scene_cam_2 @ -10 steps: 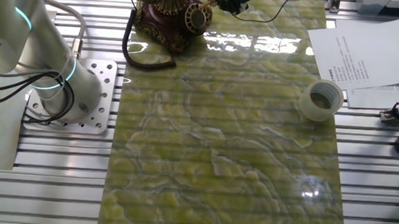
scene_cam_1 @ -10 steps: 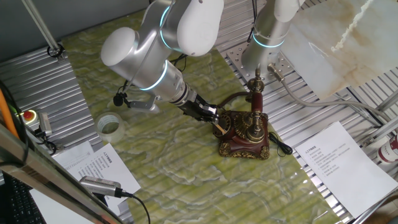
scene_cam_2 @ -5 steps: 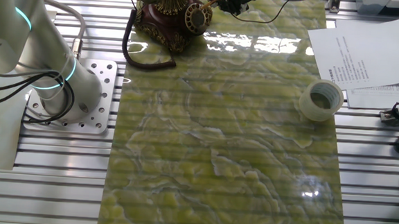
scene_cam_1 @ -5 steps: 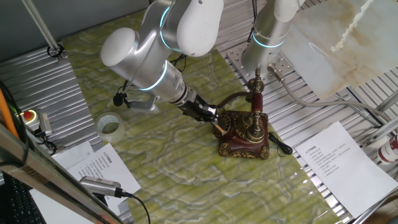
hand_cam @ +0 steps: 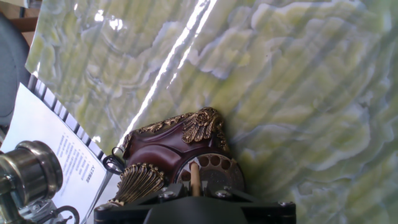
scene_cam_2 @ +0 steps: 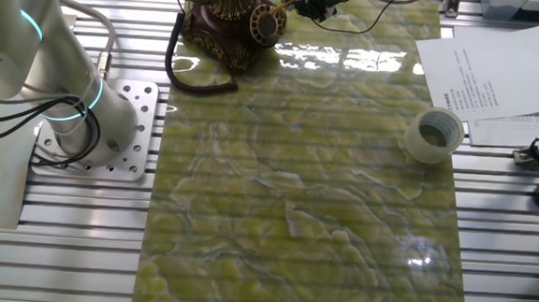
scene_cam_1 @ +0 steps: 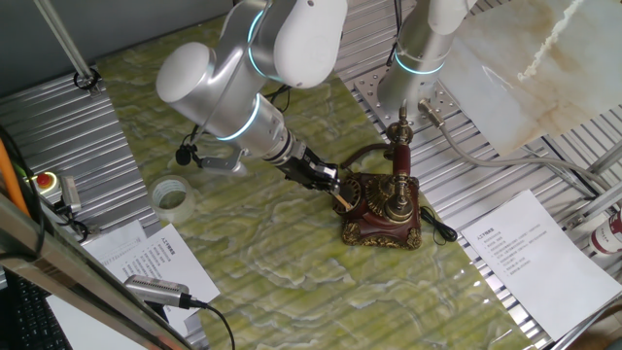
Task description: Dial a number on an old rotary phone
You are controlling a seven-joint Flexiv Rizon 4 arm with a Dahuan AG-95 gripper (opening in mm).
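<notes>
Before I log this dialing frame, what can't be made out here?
- Fingers: in the hand view the black gripper body fills the bottom edge; only a thin wooden stick reaches the dial. They are nearly shut on the stick.
- Dial numbers: too small in both fixed views, half covered in the hand view.
- Rotary phone: its top is cut off by the frame edge in the other fixed view.
- Handset: only a blurred metal end shows in the hand view.

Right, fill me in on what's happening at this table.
The arm is working the dial of the rotary phone. Its gripper sits at the phone's dial side, and the hand view shows a thin wooden stick reaching from it onto the dial's finger holes. The handset rests on its cradle. A tape roll and printed sheets lie off to the side, untouched.
</notes>
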